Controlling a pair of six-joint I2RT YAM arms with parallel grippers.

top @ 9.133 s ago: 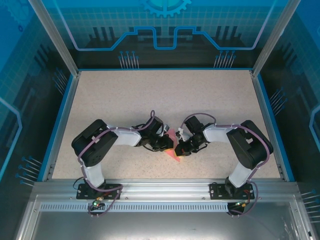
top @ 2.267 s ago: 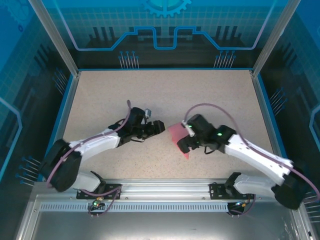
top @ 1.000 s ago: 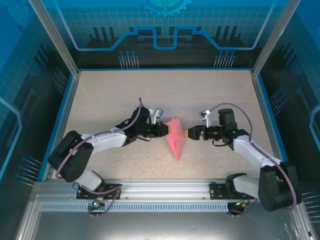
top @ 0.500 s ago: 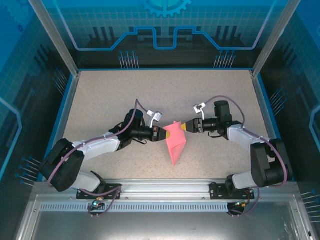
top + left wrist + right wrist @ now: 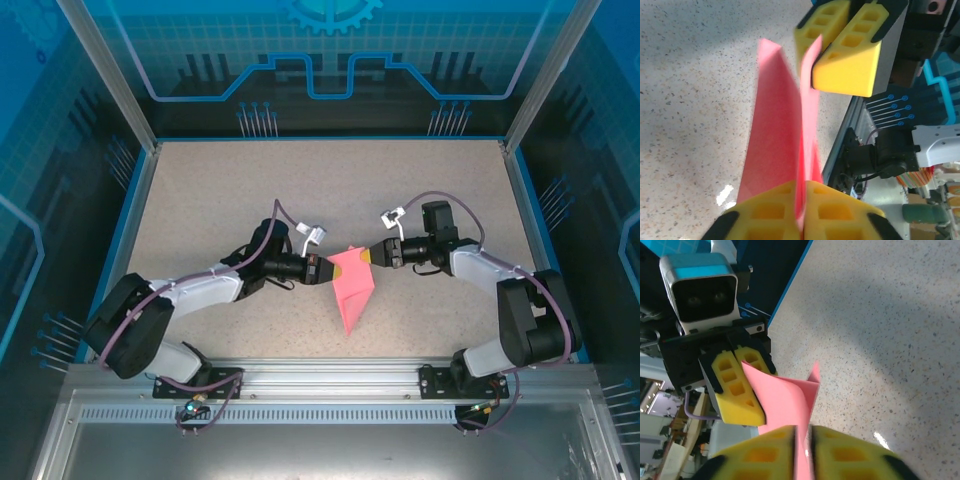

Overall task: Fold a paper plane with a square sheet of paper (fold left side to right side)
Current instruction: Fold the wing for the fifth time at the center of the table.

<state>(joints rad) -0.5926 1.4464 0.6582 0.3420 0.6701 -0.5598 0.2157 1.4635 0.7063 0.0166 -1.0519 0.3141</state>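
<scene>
**Left wrist view:** the left claw is cut off by the lower edge. The paper is blurred where it enters the grip.

**Right wrist view:** the right claw is likewise cropped and hides the paper's near edge.

**Top view:** the creases are too small to tell.

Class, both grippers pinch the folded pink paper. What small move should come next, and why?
Probably open the left gripper and draw it back left: each pair of jaws pinches an opposite flap, and the right pair can hold the paper alone.
</scene>
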